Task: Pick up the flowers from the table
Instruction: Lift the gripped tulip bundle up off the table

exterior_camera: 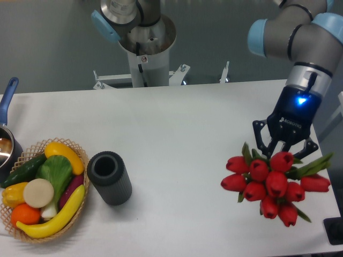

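Observation:
The flowers [272,184] are a bunch of red tulips above the right front of the white table [177,123], with green leaves [315,164] sticking out to the right. My gripper [283,150] points more level than down, toward the front, right behind the tulip heads. The band is hidden by the blooms. The fingers are shut on the stems, and the bunch is clear of the table.
A dark ribbed cylinder [110,178] stands at the left front. A wicker basket [43,190] of fruit and vegetables sits at the front left corner, with a blue-handled pot [6,136] behind it. The arm's base [143,48] stands behind the table's far edge. A black object [335,230] lies at the front right corner.

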